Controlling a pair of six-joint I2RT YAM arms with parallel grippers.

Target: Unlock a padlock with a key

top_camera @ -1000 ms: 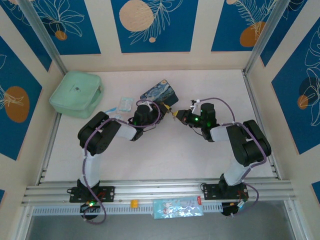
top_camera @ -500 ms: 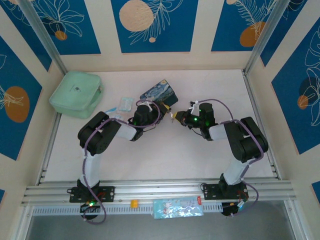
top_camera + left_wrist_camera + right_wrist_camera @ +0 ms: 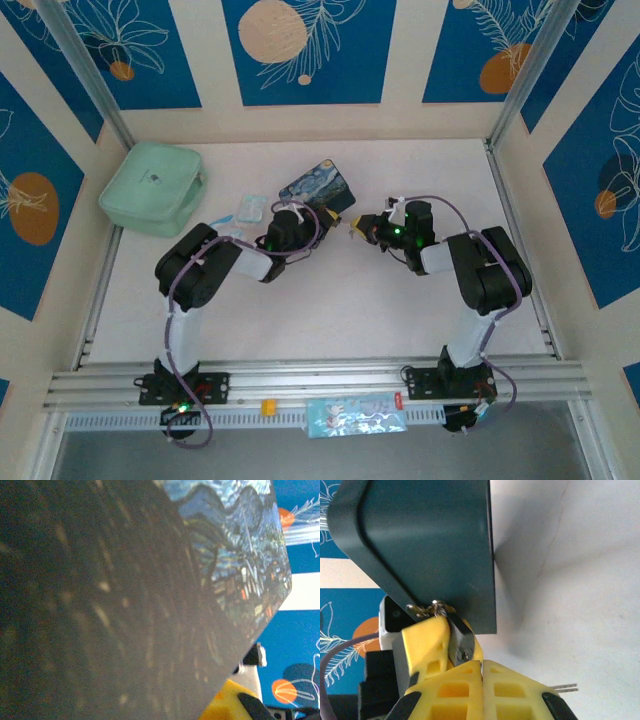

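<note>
Padlock at the tin's corner, only L tool on it

R tool (image 3: 482, 674) fully closed, yellow tips pressed together just below the padlock (image 3: 460, 639); can't tell if anything's pinched betw. them. Padlock is dark, hanging by its thin shackle (image 3: 434, 609) off the corner of the blue painted tin (image 3: 430, 540), which is tilted up off the tabletop (image 3: 580, 580). L tool (image 3: 308, 213) at tin's near edge, jaws narrow, yellow fingers (image 3: 425, 645) either side of the padlock body, clamping it.
</note>
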